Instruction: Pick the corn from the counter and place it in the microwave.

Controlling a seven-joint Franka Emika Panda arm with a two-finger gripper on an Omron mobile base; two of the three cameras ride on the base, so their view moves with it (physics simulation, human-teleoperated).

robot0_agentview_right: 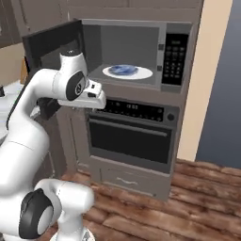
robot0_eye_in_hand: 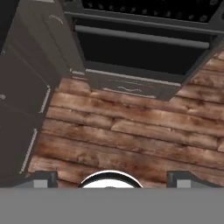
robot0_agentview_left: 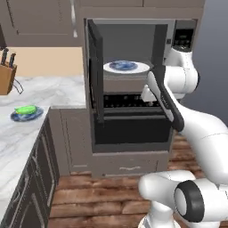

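We see the corn (robot0_agentview_left: 25,109) on a plate (robot0_agentview_left: 26,116) on the counter (robot0_agentview_left: 53,91), well apart from our open, empty gripper (robot0_eye_in_hand: 112,178).

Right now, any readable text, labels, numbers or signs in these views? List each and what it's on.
No text can be read.
Microwave keypad panel: rows of pale marks, too small and blurred to read.
Oven control strip: pale dots and marks, unreadable.
Blue plate under the corn on the counter: a pattern, no lettering.
Knife block: no label visible.
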